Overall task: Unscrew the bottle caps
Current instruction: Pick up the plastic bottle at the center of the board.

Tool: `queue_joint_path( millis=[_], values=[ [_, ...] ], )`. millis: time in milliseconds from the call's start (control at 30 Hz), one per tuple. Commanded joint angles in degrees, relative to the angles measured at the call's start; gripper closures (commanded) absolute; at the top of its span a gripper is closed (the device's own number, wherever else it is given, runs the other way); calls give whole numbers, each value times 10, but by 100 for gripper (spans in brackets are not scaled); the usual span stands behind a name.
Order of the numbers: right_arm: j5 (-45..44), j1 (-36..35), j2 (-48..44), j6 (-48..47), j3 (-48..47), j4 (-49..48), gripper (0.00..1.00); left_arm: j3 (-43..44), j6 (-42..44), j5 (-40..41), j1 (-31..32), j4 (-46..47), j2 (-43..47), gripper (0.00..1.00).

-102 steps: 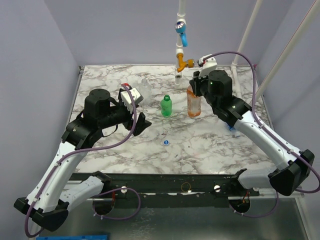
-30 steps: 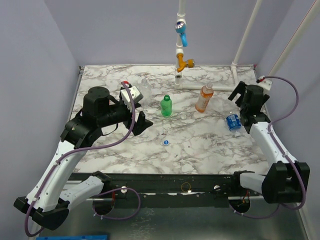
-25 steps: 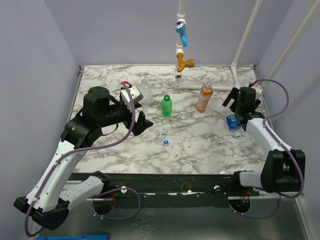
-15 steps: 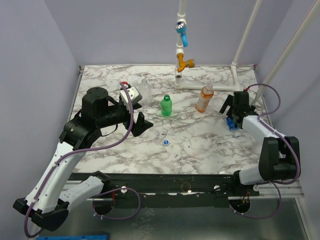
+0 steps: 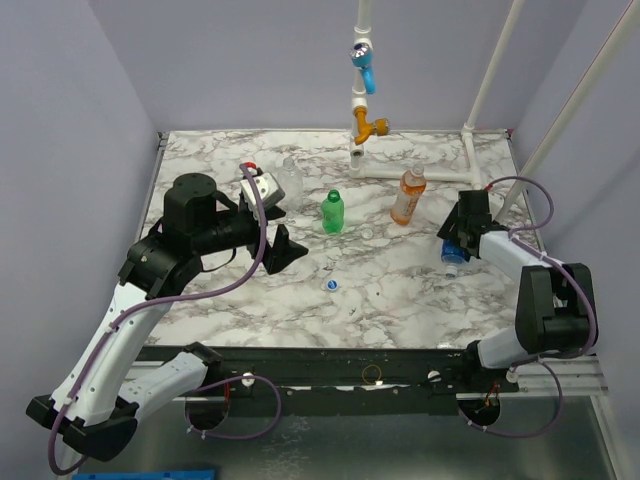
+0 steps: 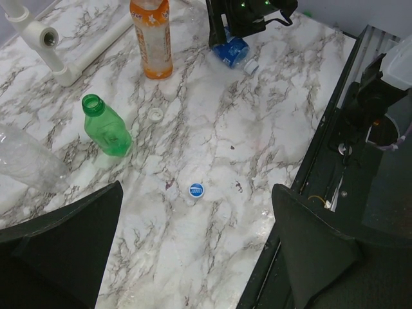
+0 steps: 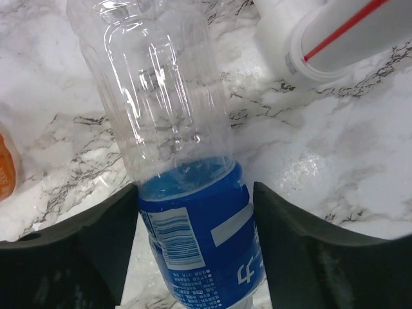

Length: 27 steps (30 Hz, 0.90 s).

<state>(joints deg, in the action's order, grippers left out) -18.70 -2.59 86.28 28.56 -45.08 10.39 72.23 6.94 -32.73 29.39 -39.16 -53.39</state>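
Marble surface, 3 o'clock: the right gripper straddles the lying blue-label bottle, grip uncertain, and should clamp it squarely so the wide-open left gripper can reach the cap.

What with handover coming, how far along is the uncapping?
Done: green and orange bottles stand open; a blue cap and white cap lie loose. In hand: right pincer straddles the lying blue-label bottle, still capped. Remaining: that one; clear bottle unclear.
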Motion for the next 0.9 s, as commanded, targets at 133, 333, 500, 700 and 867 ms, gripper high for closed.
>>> queue_joint_path(
  millis=[133,333,500,700,867],
  values=[
    [8,-34,-95,44,29,49,40,16,26,-61,1,-2,2,1],
    [65,-51,-256,62,23,137,46,34,82,-129,3,3,-8,1],
    [242,-54,-378,42,-68,226,51,36,216,-144,6,24,3,1],
    [525,-55,-352,46,-229,247,54,18,456,-113,12,86,22,1],
    [632,-61,-302,70,-315,215,53,-45,731,-108,20,130,52,1]
  ],
)
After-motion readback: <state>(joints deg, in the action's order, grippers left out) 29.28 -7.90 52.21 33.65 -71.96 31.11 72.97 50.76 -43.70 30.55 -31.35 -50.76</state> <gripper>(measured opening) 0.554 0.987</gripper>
